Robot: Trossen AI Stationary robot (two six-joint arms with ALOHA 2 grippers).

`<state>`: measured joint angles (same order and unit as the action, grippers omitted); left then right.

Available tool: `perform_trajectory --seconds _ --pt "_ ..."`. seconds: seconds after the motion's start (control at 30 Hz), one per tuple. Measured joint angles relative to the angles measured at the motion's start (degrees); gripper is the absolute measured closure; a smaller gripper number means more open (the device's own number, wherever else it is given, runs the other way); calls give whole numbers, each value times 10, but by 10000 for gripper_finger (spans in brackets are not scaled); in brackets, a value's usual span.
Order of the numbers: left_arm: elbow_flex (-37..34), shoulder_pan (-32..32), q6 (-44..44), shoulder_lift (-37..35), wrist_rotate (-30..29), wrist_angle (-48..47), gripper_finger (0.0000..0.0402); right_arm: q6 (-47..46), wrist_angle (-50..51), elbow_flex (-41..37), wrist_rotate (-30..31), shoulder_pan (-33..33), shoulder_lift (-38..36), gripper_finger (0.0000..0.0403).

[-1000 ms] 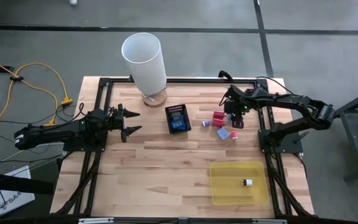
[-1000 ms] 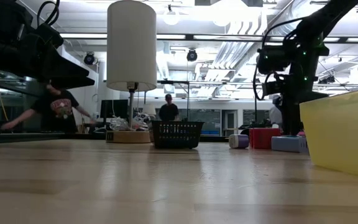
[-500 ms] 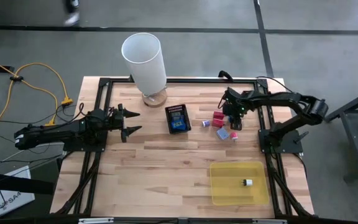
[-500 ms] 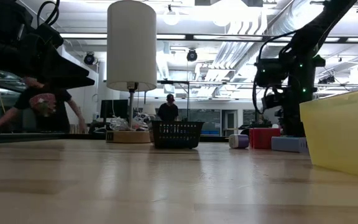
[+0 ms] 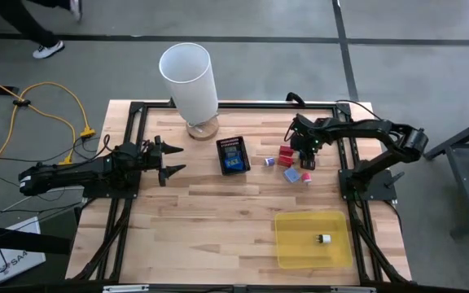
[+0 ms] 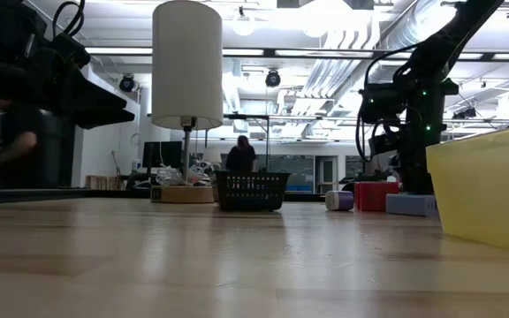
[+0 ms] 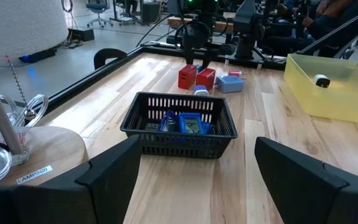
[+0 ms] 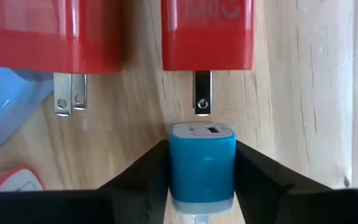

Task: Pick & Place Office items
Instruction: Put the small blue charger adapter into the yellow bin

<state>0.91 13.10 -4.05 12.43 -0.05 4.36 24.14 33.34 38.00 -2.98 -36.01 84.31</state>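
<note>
Teal-blue plastic USB charger cube (image 8: pixel 202 158) sits squarely between the right gripper (image 8: pixel 202 163)'s clamped dark fingers, long axis running along them, just short of the two red plug blocks (image 8: pixel 207 34) on the wooden table (image 5: pixel 210 212), while the left gripper (image 5: pixel 169 159) idles spread wide far off.
</note>
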Motion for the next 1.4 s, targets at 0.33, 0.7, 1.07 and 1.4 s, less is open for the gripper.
perform_trajectory --seconds 0.33,0.7,1.07,1.4 --pt "0 0 0 0 0 0 94 0 1 1 0 0 0 261" --pt "0 0 0 0 0 0 94 -1 2 1 1 0 0 271" --pt "0 0 0 0 0 0 94 -4 2 1 3 0 0 272" --pt "0 0 0 0 0 0 94 -4 26 12 18 0 -36 271"
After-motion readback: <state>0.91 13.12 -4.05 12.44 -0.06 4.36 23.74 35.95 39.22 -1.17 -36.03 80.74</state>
